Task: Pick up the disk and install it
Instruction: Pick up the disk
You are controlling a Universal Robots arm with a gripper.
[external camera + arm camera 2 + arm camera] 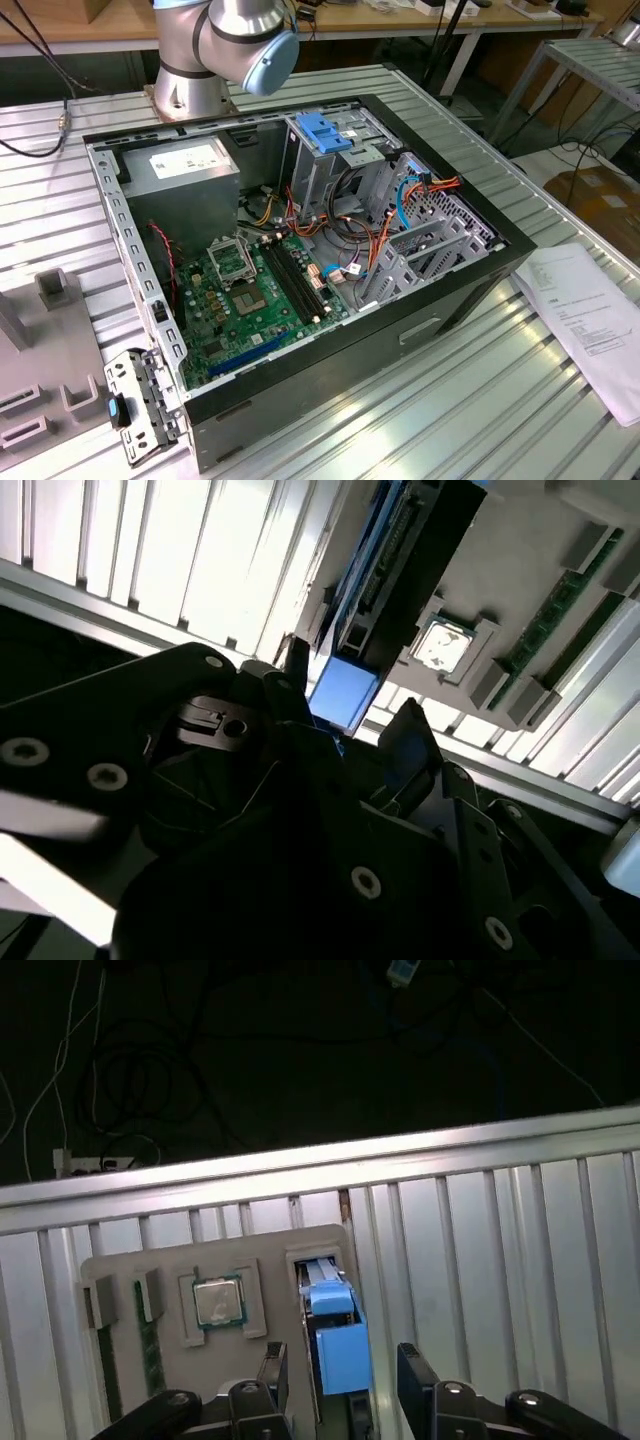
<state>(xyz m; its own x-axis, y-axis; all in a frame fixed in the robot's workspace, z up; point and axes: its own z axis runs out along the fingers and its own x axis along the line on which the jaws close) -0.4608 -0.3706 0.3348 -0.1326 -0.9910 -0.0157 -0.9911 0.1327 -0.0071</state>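
Two fingers [417,1370] of my gripper [346,1372] stand spread, one on each side of the disk [336,1332]. Gaps show on both sides and I hold nothing. The disk stands on edge in a slot of the grey tray [262,1245], near a processor chip [217,1301].

Risk: closing off-centre on the light-blue plastic could let the disk slip. A tilted lift could bind it in the slot.

Pose: my wrist points down at the tray, with the jaws straddling the disk's upper end.
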